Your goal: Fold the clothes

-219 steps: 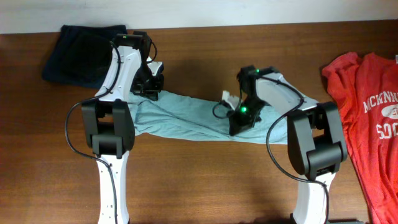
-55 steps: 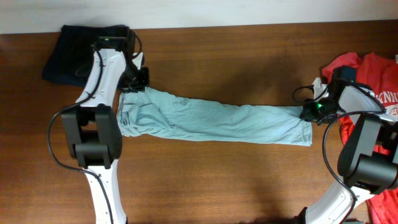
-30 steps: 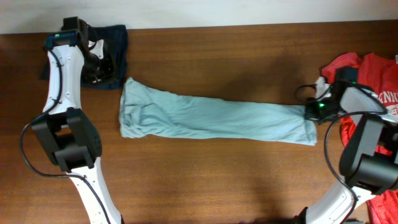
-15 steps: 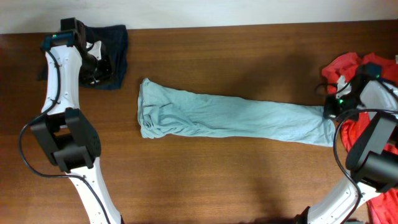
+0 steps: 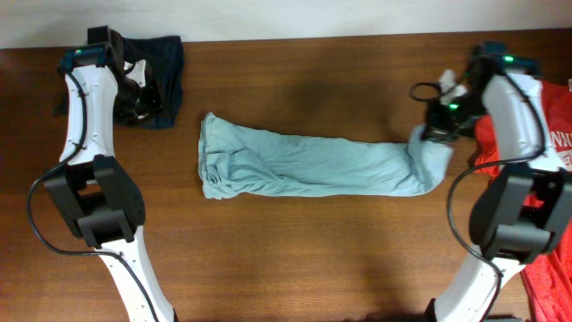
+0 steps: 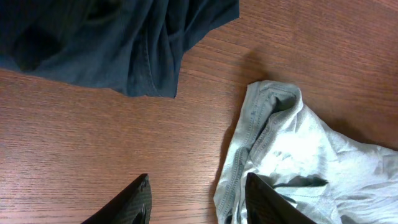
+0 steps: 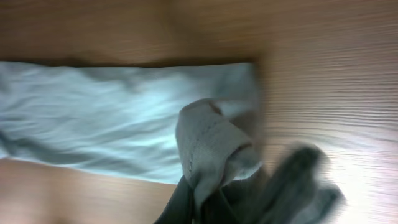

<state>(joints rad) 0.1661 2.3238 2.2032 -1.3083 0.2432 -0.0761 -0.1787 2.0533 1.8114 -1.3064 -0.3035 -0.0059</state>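
Where the pale grey-teal T-shirt [image 5: 304, 165] lies, you have it folded into a long narrow band running across the middle of the overhead frame, on the brown wooden table [image 5: 313, 259]. Its left end is bunched flat on the wood. Its right end is lifted off the surface and curled back over the band. You can see that end pinched in the right gripper [image 5: 433, 134], at the right of the frame. The right wrist view is blurred, but it shows a fold of the cloth [image 7: 112, 118] with a stitched seam clamped between the dark jaws of the right gripper [image 7: 211, 186].

Beyond the right arm, at the right edge of the frame, lies the red T-shirt [image 5: 554, 112] with white lettering, apart from the band.

Your left gripper [image 5: 136, 97] hangs at the upper left over a dark navy garment [image 5: 165, 67]. In the left wrist view its jaws are spread with nothing between them [image 6: 196, 186]. The navy garment [image 6: 93, 37] fills the upper left there. The T-shirt's hemmed end [image 6: 292, 155] sits at the lower right, apart from it.
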